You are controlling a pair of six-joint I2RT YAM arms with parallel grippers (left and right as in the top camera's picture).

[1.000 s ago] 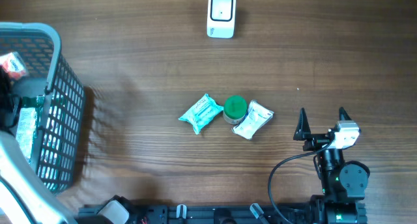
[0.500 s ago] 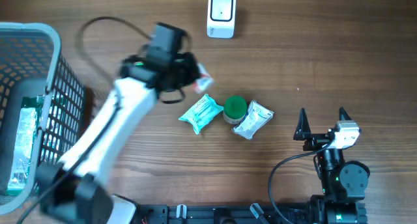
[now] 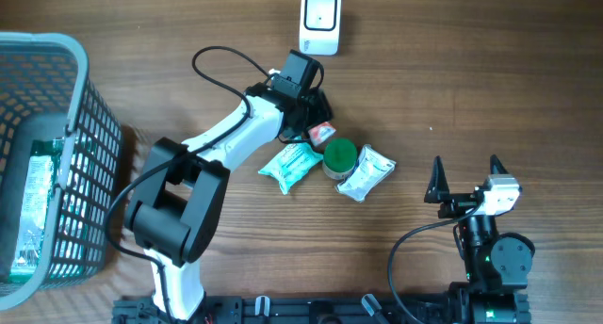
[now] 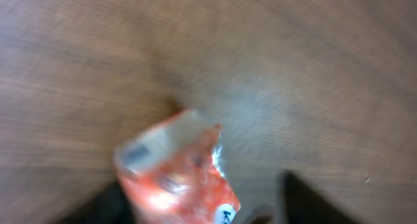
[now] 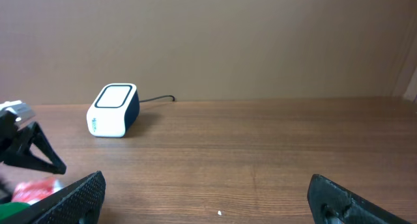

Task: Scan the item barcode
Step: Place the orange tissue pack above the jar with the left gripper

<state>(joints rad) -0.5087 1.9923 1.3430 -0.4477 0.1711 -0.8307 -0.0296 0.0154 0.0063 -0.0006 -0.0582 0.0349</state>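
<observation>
Overhead, we see the left arm [image 3: 231, 134] stretched across the worktop [image 3: 490, 70], its jaws near the white scanner [image 3: 319, 23]. The red packet [image 3: 321, 131] sits at the tips of those jaws, just beside the green-lidded jar [image 3: 340, 155]. The left wrist view is blurred, so we cannot tell whether the left jaws grip the packet. A teal packet [image 3: 291, 164] and a white packet [image 3: 366, 173] flank the jar. The right jaws stand wide apart, holding nothing. A grey basket [image 3: 66, 56] stands at the left edge.
</observation>
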